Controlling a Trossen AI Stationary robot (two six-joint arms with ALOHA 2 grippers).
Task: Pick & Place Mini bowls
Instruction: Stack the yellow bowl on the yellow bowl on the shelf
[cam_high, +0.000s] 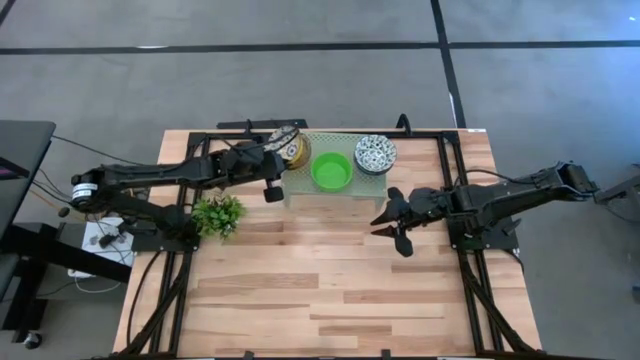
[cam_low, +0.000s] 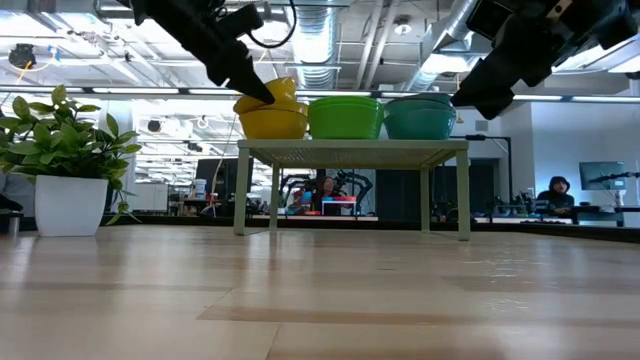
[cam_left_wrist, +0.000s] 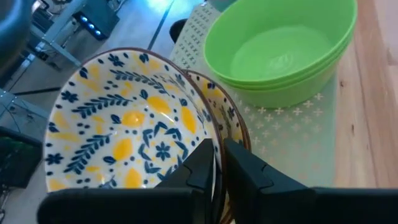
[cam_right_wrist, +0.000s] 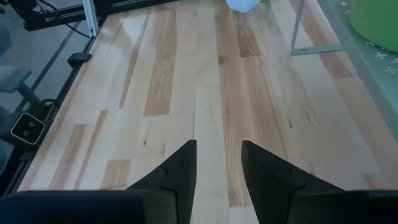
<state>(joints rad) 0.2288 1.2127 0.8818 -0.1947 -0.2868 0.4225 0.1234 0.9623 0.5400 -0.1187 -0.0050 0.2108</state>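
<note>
Three stacks of mini bowls stand on the pale green rack at the table's far edge. They are white bowls with a yellow and blue floral pattern, plain green bowls and white bowls with a blue pattern. My left gripper is shut on the top yellow-patterned bowl, which lies tilted in the bowl beneath it. My right gripper hangs open over bare wood, near and right of the rack. My left gripper pinches the top yellow-patterned bowl by its rim on the near side. One finger is inside the bowl and one outside. The fingers slant down from the table's left. The bowl sits tilted, nested in the bowl below.
A small leafy plant in a white pot stands at the left, just near of my left arm. The rack stands on thin legs with room under it. Bare wooden table spreads toward the near edge.
</note>
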